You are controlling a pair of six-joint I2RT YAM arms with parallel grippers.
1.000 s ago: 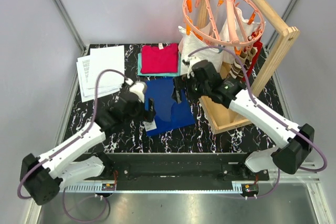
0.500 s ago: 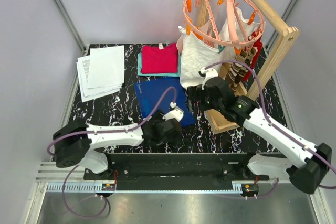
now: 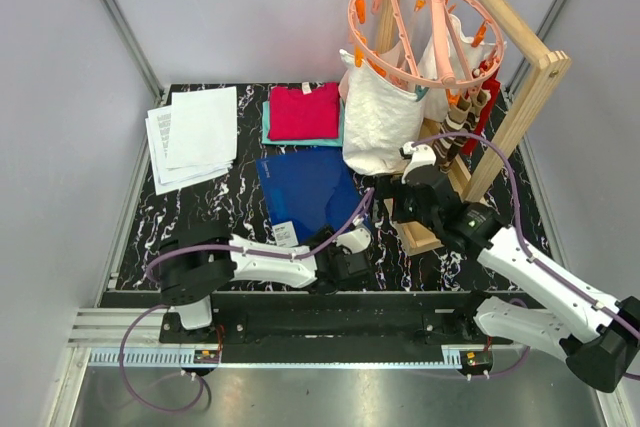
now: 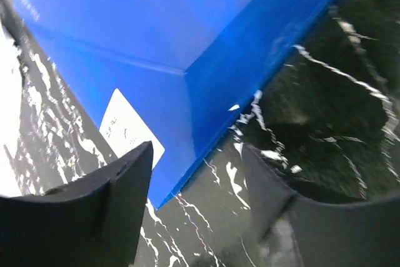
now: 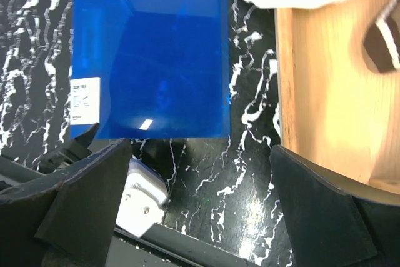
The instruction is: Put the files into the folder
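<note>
while looking down from above, found the folder [image 3: 310,190] lying flat mid-table on the black marbled table [image 3: 195,215], barcode sticker [image 3: 285,235] at its near left corner. spotted the files [image 3: 193,135] stacked well apart at the far left. caught the left gripper [image 4: 199,154] closing, jaws about half shut, just off the folder's near corner; noted the right gripper [image 5: 200,148] spread wide and empty, off its right side beside the wooden rack [image 3: 428,232].

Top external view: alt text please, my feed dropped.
A blue folder lies flat on the table, while the white paper sheets sit stacked apart at the far left corner. The left gripper is low near the folder's near edge, the right gripper off its right side, by a wooden rack.
</note>
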